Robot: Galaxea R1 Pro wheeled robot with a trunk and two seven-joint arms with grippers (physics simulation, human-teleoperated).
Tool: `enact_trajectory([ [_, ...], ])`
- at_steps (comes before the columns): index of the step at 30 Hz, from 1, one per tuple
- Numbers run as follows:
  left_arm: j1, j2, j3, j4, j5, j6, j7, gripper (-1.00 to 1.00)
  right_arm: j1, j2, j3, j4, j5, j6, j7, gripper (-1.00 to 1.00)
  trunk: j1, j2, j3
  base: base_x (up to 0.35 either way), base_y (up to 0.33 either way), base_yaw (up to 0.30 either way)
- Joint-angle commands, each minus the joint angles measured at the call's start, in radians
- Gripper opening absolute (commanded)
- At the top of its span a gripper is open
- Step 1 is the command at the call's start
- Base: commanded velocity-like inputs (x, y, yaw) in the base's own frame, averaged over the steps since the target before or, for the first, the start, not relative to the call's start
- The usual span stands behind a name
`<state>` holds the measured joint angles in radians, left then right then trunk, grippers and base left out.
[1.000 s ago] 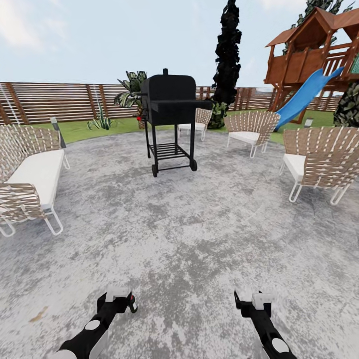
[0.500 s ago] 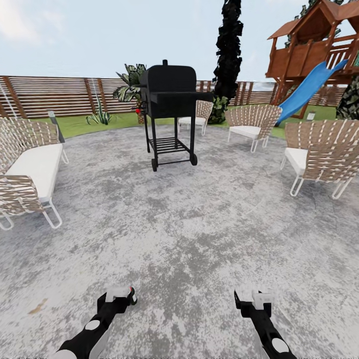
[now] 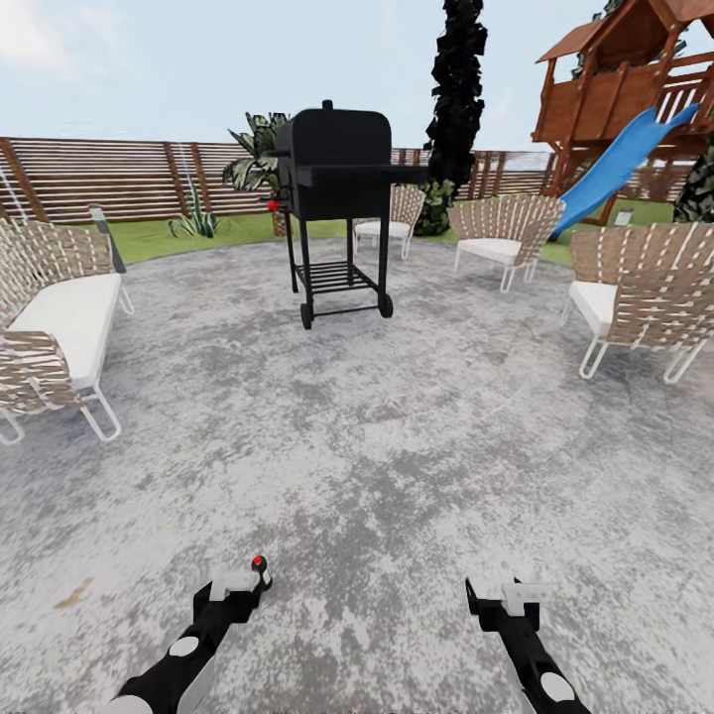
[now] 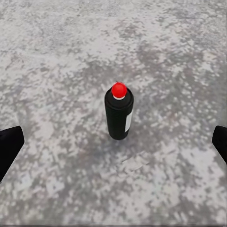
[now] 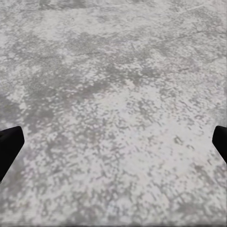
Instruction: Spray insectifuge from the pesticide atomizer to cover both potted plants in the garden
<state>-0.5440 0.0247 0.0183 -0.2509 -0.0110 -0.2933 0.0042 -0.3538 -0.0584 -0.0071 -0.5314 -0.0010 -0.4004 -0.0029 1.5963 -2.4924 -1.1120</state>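
Observation:
The pesticide atomizer (image 4: 118,115), a small dark bottle with a pale label and a red top, stands upright on the grey patio. In the head view its red top (image 3: 260,562) pokes up just beyond my left gripper (image 3: 234,591). My left gripper (image 4: 113,144) is open, its fingers wide to either side and short of the bottle, touching nothing. My right gripper (image 3: 506,599) is open over bare paving (image 5: 113,118). One potted plant (image 3: 196,220), a striped-leaf bush, sits far off on the lawn by the fence.
A black grill (image 3: 337,208) stands mid-patio ahead. A woven sofa (image 3: 55,327) is at the left, and woven chairs (image 3: 640,302) are at the right and rear. Behind them are a wooden fence (image 3: 109,178), a striped-leaf bush (image 3: 256,159) and a playhouse with a blue slide (image 3: 615,159).
The whole view has shifted a little, so the camera moved. The atomizer's red top now shows clear beyond the left gripper, where it was half hidden before. Both grippers stay open.

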Motion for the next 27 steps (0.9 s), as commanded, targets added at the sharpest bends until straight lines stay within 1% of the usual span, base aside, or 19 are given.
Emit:
enact_trajectory([
  [1, -0.001, 0.0, 0.002, 0.001, -0.001, -0.003, 0.0, 1.0, -0.001, 0.0, -0.001, 0.001, 0.0, -0.003, 0.0, 1.0, 0.004, -0.008, -0.006, 0.0, 0.0, 0.0],
  [27, -0.001, 0.0, 0.002, 0.001, -0.001, -0.004, 0.0, 1.0, -0.001, 0.0, -0.001, 0.0, 0.0, -0.003, -0.001, 1.0, 0.015, -0.014, -0.148, 0.0, 0.0, 0.0],
])
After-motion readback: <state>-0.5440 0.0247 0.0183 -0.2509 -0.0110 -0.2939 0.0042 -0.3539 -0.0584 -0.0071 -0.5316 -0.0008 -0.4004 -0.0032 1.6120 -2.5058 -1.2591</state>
